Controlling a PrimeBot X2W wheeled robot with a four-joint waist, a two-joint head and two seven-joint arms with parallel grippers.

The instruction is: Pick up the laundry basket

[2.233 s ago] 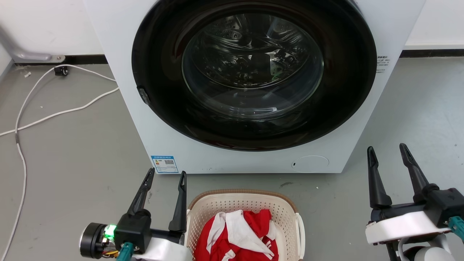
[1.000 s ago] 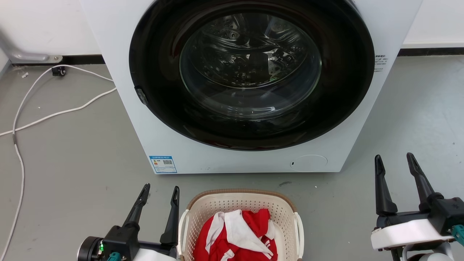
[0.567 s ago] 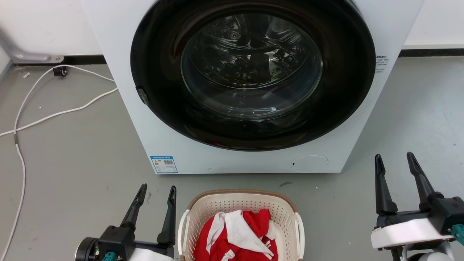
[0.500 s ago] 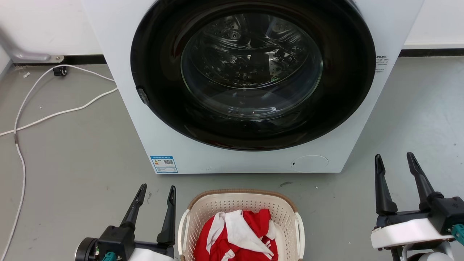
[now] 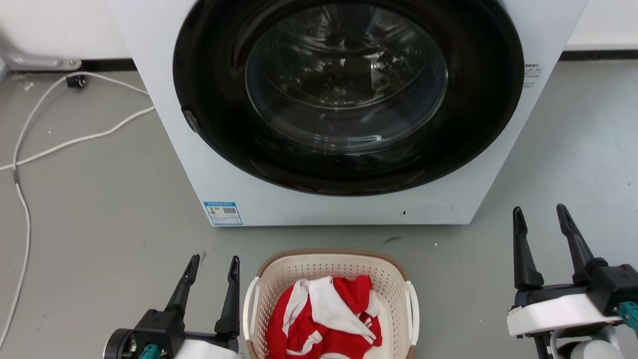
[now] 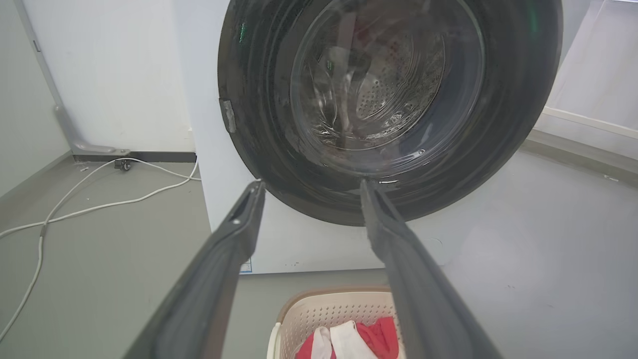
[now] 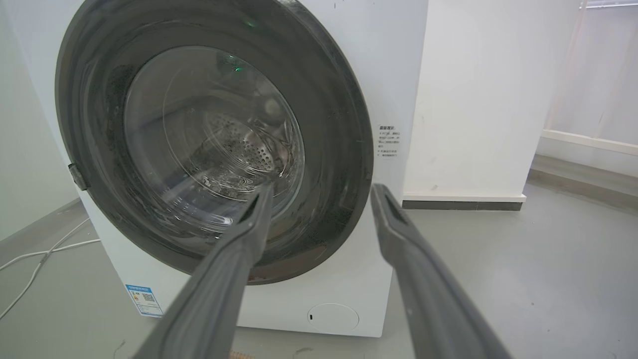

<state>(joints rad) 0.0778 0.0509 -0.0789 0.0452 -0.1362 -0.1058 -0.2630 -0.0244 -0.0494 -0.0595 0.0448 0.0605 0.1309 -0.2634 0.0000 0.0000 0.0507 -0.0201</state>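
Note:
The laundry basket [image 5: 299,271] is cream perforated plastic with a brown rim. It stands on the grey floor in front of the washing machine and holds red and white clothing [image 5: 324,319]. White loop handles sit on its left and right sides. My left gripper [image 5: 215,259] is open just left of the basket's left handle, apart from it, fingers pointing toward the machine. My right gripper [image 5: 538,209] is open far to the basket's right, holding nothing. In the left wrist view the basket [image 6: 329,309] lies low between and beyond the open left gripper [image 6: 310,183]. The right gripper [image 7: 323,188] faces the machine door.
A white washing machine [image 5: 224,174] with a large dark round door [image 5: 344,89], shut, stands close behind the basket. White cables [image 5: 75,142] trail over the floor at the left. A white wall [image 7: 478,99] rises to the machine's right, with grey floor on both sides.
My left gripper drew back down and left, away from the basket's left edge. The right gripper sank slightly. In the last half second the whole head picture shifted, so the camera moved.

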